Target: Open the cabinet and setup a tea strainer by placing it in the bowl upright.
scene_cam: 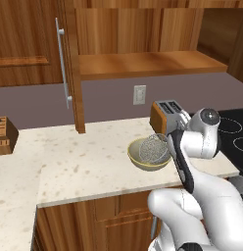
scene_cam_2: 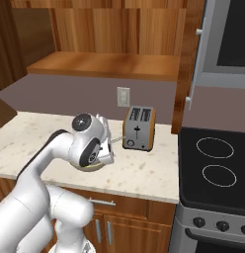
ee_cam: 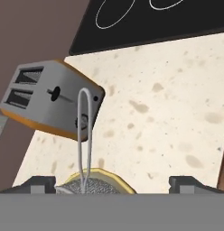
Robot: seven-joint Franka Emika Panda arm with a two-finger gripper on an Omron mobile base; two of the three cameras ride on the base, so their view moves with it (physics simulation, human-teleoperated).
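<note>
Grey mesh tea strainer (scene_cam: 154, 148) sits in the round olive-tan bowl (scene_cam: 138, 158) on the speckled cream bench (scene_cam: 84, 162), centre right of the left base view, by the toaster (scene_cam: 165, 115). Fingers (ee_cam: 118, 182) are spread wide, grasping nothing, so it seems released; reddish-brown cabinet door (scene_cam: 30, 44) stands open upper left.

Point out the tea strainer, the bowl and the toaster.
tea strainer (scene_cam: 154, 148), left base view, mesh
bowl (scene_cam: 135, 153), left base view, left rim
toaster (scene_cam_2: 139, 128), right base view, front face

Speckled cream counter (scene_cam: 84, 162) beneath a mauve wall (scene_cam: 109, 98), black stovetop (scene_cam_2: 218, 168) alongside.
</note>
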